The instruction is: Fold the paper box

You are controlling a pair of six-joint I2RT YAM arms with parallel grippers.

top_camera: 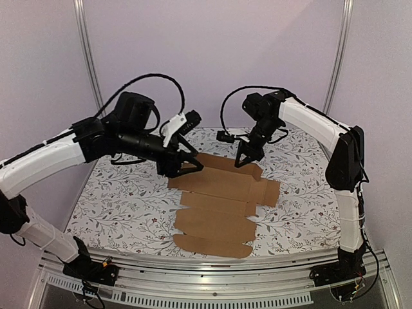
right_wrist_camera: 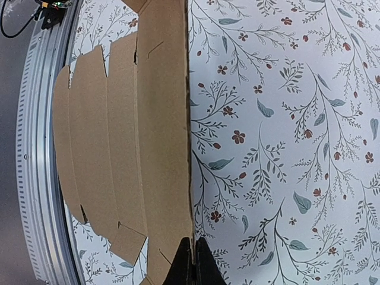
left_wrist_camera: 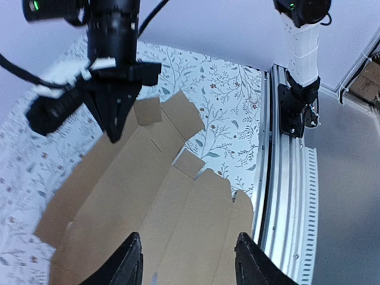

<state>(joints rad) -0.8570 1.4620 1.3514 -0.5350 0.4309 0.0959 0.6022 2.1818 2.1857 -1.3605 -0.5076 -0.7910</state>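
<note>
The paper box [top_camera: 219,206] is a flat brown die-cut cardboard sheet with flaps and tabs, lying on the floral tablecloth. It also shows in the left wrist view [left_wrist_camera: 130,196] and the right wrist view [right_wrist_camera: 160,119]. My right gripper [top_camera: 243,158] is shut, pinching the sheet's far edge between its fingertips [right_wrist_camera: 194,244]; it also shows in the left wrist view [left_wrist_camera: 116,127]. My left gripper [top_camera: 190,166] is open over the sheet's far left part, its jaws wide apart and holding nothing [left_wrist_camera: 189,240].
The floral tablecloth [top_camera: 129,193] covers the table around the sheet. An aluminium rail [top_camera: 212,270] runs along the near edge, close to the sheet's nearest flap. The right arm's base [left_wrist_camera: 300,101] stands on that rail.
</note>
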